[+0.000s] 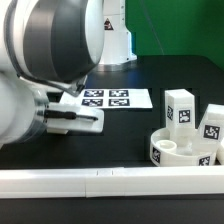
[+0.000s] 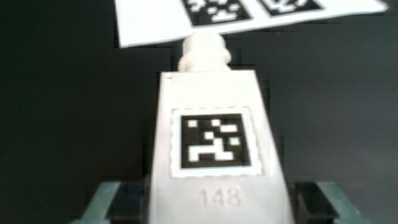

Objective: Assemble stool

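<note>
The gripper (image 2: 217,203) was clamped on 1 stool leg (image 2: 214,110), its fingers (image 2: 121,200) pressed against the leg's 2 sides and the tagged face turned to the wrist camera. The leg's tip pointed at the marker board (image 2: 214,20), just beyond it. The seat (image 1: 185,152) lay well off to the exterior view's right, near the border rail (image 1: 110,182), with 2 more legs (image 1: 180,108) upright at its far edge.
</note>
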You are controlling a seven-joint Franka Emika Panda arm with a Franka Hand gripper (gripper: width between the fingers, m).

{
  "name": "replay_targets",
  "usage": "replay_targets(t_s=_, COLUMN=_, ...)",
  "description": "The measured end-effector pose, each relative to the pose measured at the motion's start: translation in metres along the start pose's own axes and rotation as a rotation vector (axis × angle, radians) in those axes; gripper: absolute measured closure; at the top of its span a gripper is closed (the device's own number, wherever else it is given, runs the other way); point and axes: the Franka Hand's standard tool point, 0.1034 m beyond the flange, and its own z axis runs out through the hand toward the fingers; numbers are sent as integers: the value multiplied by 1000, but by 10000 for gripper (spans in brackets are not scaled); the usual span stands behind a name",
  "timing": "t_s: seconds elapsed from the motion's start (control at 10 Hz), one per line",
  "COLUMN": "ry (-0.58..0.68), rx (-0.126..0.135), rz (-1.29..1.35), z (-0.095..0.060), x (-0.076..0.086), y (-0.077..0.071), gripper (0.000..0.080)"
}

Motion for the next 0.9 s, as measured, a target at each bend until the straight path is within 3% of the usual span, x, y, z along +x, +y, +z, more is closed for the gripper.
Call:
replay_targets(t_s=0.3, ry=35, rx=-18, rz=29, z=-27, x=-27, y=-26, gripper=464)
replay_targets(t_s=0.8, ry=78, rx=-20, rz=33, z=-31, x=-19, y=-28, gripper=463)
replay_targets(t_s=0.9, ry=154, rx=-23, rz=26, z=-40, x=-9, y=-30, gripper=463)
